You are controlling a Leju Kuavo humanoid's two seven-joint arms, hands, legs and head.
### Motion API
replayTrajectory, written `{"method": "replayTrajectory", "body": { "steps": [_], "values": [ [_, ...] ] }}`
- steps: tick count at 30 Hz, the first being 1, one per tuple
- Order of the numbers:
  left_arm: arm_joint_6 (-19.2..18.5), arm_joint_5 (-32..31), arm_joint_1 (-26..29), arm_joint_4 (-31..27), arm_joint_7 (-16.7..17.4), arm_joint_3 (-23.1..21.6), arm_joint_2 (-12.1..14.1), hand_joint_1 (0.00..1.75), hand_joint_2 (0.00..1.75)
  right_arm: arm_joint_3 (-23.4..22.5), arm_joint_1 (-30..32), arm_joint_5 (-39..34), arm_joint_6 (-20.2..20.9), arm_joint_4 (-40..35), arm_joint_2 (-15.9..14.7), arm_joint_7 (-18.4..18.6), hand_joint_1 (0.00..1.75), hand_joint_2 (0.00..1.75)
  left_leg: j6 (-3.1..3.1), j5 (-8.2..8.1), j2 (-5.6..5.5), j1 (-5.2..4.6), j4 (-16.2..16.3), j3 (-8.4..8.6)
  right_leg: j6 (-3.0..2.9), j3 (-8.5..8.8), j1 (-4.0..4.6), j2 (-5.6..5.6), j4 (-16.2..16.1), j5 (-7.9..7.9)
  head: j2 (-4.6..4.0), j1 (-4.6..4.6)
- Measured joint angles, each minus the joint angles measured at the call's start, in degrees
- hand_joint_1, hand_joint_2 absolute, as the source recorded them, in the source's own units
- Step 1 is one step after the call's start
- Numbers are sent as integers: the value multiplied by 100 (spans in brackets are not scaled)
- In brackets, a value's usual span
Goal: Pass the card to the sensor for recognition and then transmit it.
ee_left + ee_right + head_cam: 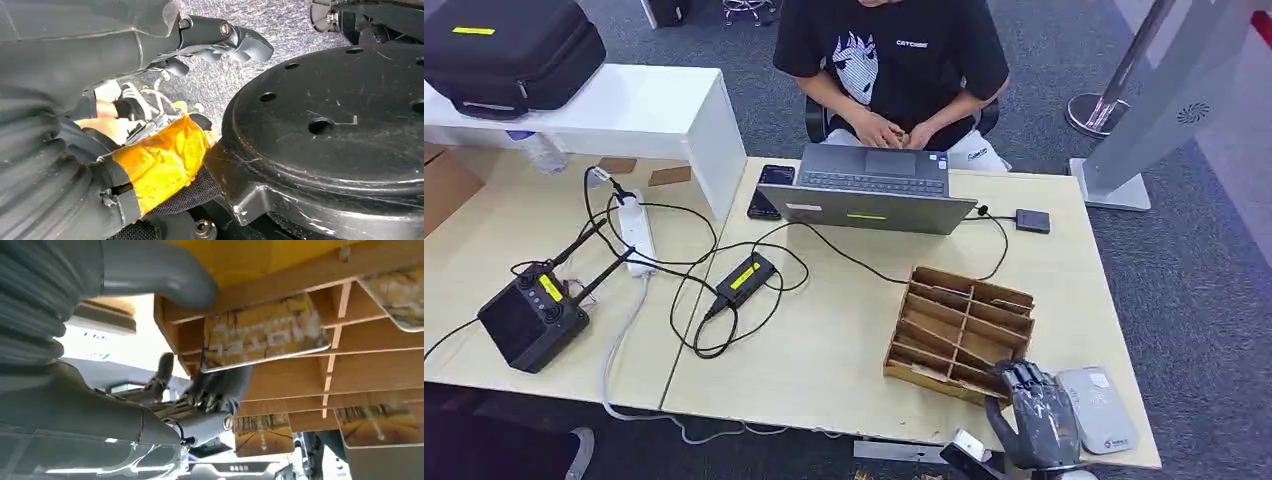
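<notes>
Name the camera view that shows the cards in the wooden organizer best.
The right wrist view: cards show close up, standing in the wooden organizer by the right hand's fingers. The head view shows its compartments, cards indistinct. The left wrist view faces the floor.

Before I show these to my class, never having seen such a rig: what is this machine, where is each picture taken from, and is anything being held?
It is a two-legged humanoid robot with two arms. The wide picture comes from a camera high on its body, looking down at a table. On it lie a laptop, cables, a wooden rack and a white sensor; a person sits behind. The right robot hand is at the rack's near corner. The other two pictures come from cameras at the wrists and look turned. The right one shows dark fingers at the edge of a card in the rack; whether they grip it I cannot tell. The left robot hand hangs over the floor, holding nothing.
</notes>
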Motion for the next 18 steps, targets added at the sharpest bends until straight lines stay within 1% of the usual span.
{"method": "replayTrajectory", "body": {
  "steps": [3,5,6,8,10,11,12,13,14,18],
  "values": [
    [-2,17,-1,0,0,-31,4,0,175,15,-21,-18,-81,35,0,-79,136,175,0,0,0,0,0,4,0,3,0,0,0,0,0,0],
    [-2,24,0,0,-2,-42,7,0,175,17,-31,-37,-166,41,0,-140,129,175,0,0,-1,0,0,5,0,5,0,0,0,0,0,0],
    [-4,26,-1,0,-2,-52,9,0,175,17,-37,-46,-192,41,0,-164,129,175,0,0,-1,0,0,5,0,6,0,0,0,0,0,2],
    [-4,33,-2,0,-4,-79,15,0,175,17,-43,-87,-208,37,0,-225,141,175,0,0,-1,0,0,7,0,7,0,0,0,0,0,0],
    [-4,52,-2,0,-4,-89,17,0,175,-2,-42,-109,-212,35,7,-315,143,175,0,0,-1,0,0,7,0,6,0,0,0,0,0,2],
    [-4,65,-2,0,-4,-94,20,0,175,-22,-38,-103,-212,28,13,-365,136,175,0,0,0,0,0,7,0,6,0,0,0,0,0,0],
    [-4,70,-2,0,-4,-105,22,0,175,-52,-29,-96,-212,22,26,-417,136,175,1,-1,0,0,0,7,0,6,0,0,0,0,0,0],
    [-4,79,-2,0,-7,-114,24,0,175,-74,-19,-96,-212,22,37,-455,21,175,1,-1,0,0,0,7,0,6,0,0,0,0,0,0],
    [-7,85,-2,0,-7,-118,24,0,175,-92,-15,-96,-212,20,48,-492,0,175,1,-1,0,0,0,7,0,6,0,0,0,0,0,2],
    [-7,120,-3,0,-7,-131,24,0,175,-217,6,-61,-218,-24,123,-636,0,175,1,-1,4,1,0,9,0,5,1,5,0,0,0,2]
  ]
}}
